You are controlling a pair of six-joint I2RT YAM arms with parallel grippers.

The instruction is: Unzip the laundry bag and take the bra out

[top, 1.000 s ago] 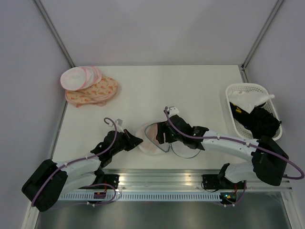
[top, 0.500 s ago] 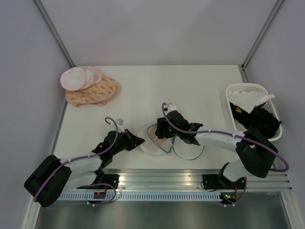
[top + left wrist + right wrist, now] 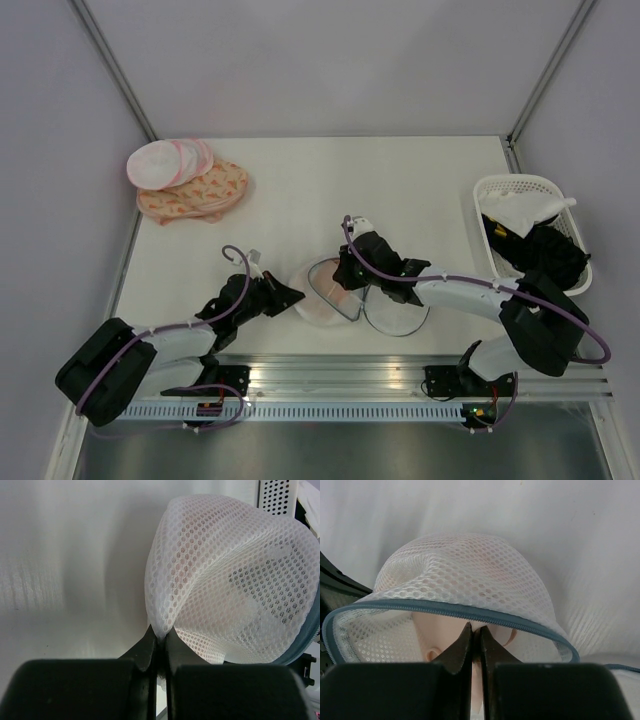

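The left claw is fully closed, pinching the mesh of the laundry bag, which lies at the near centre of the worktop. The right claw is closed on the bra inside the bag's open rim.

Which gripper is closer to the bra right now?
Right. The right gripper is inside the open laundry bag, pinching the bra; the left gripper pinches the bag's outer mesh, off the bra.

Laundry bag at the table's near centre, bra in it; left gripper at its left edge, right gripper at its right; basket far right.
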